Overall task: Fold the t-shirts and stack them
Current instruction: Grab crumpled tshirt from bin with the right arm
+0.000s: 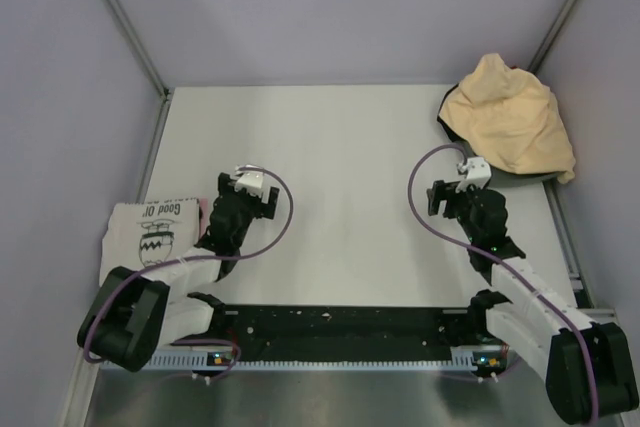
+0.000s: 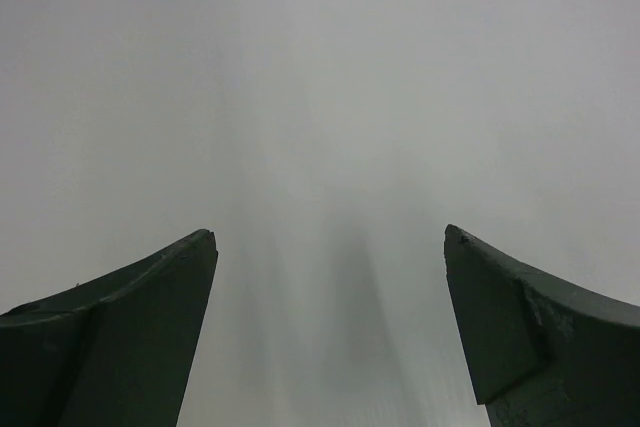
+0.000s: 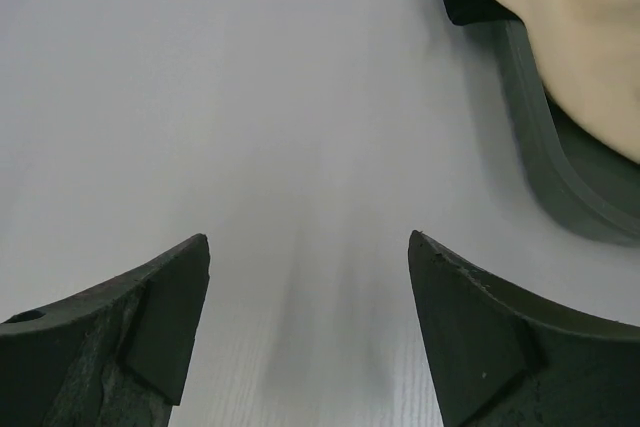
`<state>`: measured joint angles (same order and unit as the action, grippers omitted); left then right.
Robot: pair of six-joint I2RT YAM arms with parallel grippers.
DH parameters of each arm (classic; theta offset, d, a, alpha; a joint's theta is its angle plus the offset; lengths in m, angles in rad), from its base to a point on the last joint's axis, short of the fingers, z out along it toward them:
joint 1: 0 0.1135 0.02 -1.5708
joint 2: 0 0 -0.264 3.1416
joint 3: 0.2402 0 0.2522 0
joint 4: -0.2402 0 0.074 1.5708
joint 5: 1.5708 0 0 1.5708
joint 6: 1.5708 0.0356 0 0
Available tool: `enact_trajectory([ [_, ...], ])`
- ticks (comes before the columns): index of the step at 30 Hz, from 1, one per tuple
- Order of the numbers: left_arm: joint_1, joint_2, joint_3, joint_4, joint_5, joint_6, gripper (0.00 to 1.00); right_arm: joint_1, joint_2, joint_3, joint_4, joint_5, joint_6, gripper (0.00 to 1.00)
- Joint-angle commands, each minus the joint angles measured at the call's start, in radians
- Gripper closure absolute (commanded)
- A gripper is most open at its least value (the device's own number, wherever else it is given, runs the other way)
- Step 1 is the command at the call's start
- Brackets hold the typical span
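Lying crumpled in the far right corner, the pale yellow t-shirt (image 1: 512,119) is heaped on a grey tray (image 1: 525,183), with cloth hanging over the tray's right side. A black t-shirt (image 1: 446,119) shows only as a dark edge under the left side of the yellow one. In the right wrist view this dark cloth lies against the tray's raised rim.

The white t-shirt with black cartoon print (image 1: 148,235) lies folded flat at the left edge of the table (image 1: 340,147), printed side up and well apart from the heap.

The left gripper (image 2: 330,237) is just to the right of the white t-shirt, over bare table. Its jaws are spread wide with nothing between them.

The right gripper (image 3: 310,237) is near the tray's left side. Its jaws are likewise wide apart and empty, and clear of tray and cloth.

Neither set of fingertips touches the table surface.
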<state>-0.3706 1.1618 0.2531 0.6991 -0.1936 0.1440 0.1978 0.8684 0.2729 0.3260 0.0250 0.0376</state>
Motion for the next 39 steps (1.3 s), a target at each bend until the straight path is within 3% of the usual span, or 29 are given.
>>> enact_trajectory([
  [1,0.015,-0.005,0.015,0.063,0.04,-0.005,0.01,-0.014,-0.042,0.015,0.018,0.012,0.045,0.16],
  [3,0.018,-0.027,0.049,0.022,0.138,0.066,0.01,-0.014,-0.057,0.04,0.021,0.076,0.135,0.01],
  [5,0.016,-0.031,0.142,-0.123,0.268,0.179,0.01,-0.012,-0.065,0.083,0.002,0.081,0.169,0.01],
  [8,0.021,0.022,0.442,-0.558,0.416,0.288,0.01,-0.017,-0.019,0.219,-0.069,0.058,0.179,0.01],
  [12,0.021,0.117,0.71,-0.938,0.447,0.322,0.01,-0.058,0.163,0.533,-0.281,0.117,0.136,0.01],
  [16,0.022,0.111,0.801,-1.02,0.421,0.335,0.01,-0.127,0.396,0.815,-0.464,0.22,0.119,0.03],
  [22,0.022,0.156,0.862,-1.118,0.28,0.358,0.01,-0.314,0.755,1.167,-0.631,0.226,0.196,0.15],
  [27,0.024,0.206,0.876,-1.138,0.224,0.364,0.01,-0.345,1.015,1.42,-0.65,0.202,0.137,0.17],
  [33,0.024,0.269,0.908,-1.187,0.232,0.371,0.01,-0.354,1.175,1.666,-0.631,0.158,0.105,0.2],
  [35,0.025,0.28,0.913,-1.193,0.218,0.376,0.01,-0.354,1.228,1.726,-0.634,0.142,0.09,0.31],
  [37,0.025,0.288,0.913,-1.188,0.203,0.382,0.01,-0.354,1.265,1.767,-0.645,0.153,0.079,0.65],
  [38,0.028,0.291,0.911,-1.188,0.204,0.381,0.01,-0.356,1.271,1.781,-0.65,0.154,0.071,0.92],
  [39,0.027,0.291,0.911,-1.187,0.203,0.381,0.01,-0.357,1.267,1.786,-0.653,0.162,0.071,1.0],
])
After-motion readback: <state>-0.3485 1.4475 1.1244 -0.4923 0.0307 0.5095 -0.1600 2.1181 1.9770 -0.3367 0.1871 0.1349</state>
